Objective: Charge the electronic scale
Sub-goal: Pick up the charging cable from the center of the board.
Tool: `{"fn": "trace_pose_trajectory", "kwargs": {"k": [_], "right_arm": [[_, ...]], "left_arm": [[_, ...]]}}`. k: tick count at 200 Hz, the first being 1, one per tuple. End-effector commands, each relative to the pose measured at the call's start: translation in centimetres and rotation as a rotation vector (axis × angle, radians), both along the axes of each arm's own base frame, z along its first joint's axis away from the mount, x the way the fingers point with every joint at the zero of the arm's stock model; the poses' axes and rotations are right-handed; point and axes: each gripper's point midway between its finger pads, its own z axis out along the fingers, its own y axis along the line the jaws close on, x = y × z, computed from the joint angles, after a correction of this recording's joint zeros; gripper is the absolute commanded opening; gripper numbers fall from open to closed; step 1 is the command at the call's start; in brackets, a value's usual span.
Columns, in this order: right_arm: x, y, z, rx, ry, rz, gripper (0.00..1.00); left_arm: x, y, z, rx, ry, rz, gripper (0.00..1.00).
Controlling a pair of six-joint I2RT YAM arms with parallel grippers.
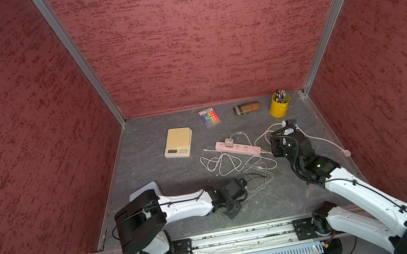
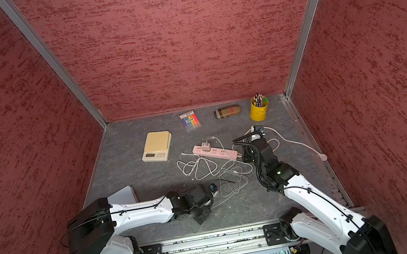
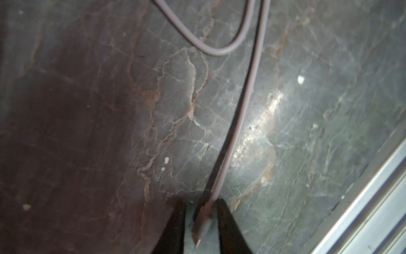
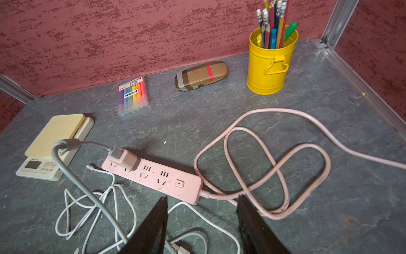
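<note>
The cream electronic scale (image 1: 178,143) (image 4: 55,145) sits at the back left of the table, nothing plugged into it. To its right lies a pink power strip (image 1: 238,149) (image 4: 153,178) with a charger adapter (image 4: 126,159) in it. Pale charging cables (image 1: 220,164) lie tangled in front of the strip. My left gripper (image 3: 200,211) is low over the table, jaws narrow around a cable's small plug (image 3: 203,222), one finger against it. My right gripper (image 4: 202,204) hangs open over the cables near the strip's switch end, with nothing held.
A marker pack (image 1: 209,116), a plaid glasses case (image 1: 246,108) and a yellow pencil cup (image 1: 279,105) line the back wall. The strip's pink cord (image 4: 263,167) loops to the right. A loose USB plug (image 4: 179,249) lies under the right gripper. Red walls enclose three sides.
</note>
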Motion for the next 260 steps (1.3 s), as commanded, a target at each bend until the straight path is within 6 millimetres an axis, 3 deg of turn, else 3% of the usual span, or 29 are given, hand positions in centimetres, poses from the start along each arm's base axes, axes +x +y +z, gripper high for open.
{"fn": "trace_pose_trajectory", "kwargs": {"k": [1,30,67,91,109,143,187,260], "right_arm": [[0.0,0.9,1.3,0.042,-0.05,0.057,0.44],[-0.1,2.3,3.4,0.048,-0.121,0.157,0.43],[-0.6,4.9,6.3,0.003,-0.239,0.345,0.43],[-1.6,7.1,8.5,-0.04,-0.348,0.508,0.48],[-2.5,8.6,9.7,-0.08,-0.422,0.623,0.53],[-4.1,11.8,9.7,-0.178,-0.465,0.838,0.58],[-6.0,16.0,6.1,-0.343,-0.397,1.045,0.6],[-6.1,20.9,4.4,-0.607,-0.396,1.181,0.59]], "left_arm": [[-0.4,0.7,-0.7,0.022,0.025,-0.01,0.02],[0.6,0.6,3.3,-0.093,0.043,-0.016,0.0],[3.1,1.4,11.5,-0.352,0.111,0.016,0.0],[4.9,2.2,16.8,-0.542,0.104,0.033,0.0],[6.0,3.0,19.1,-0.637,0.105,0.049,0.0],[6.9,3.4,20.2,-0.719,0.183,0.051,0.0],[7.2,3.2,21.0,-0.803,0.288,0.04,0.0],[7.3,3.4,21.3,-0.81,0.324,0.025,0.0]]}}
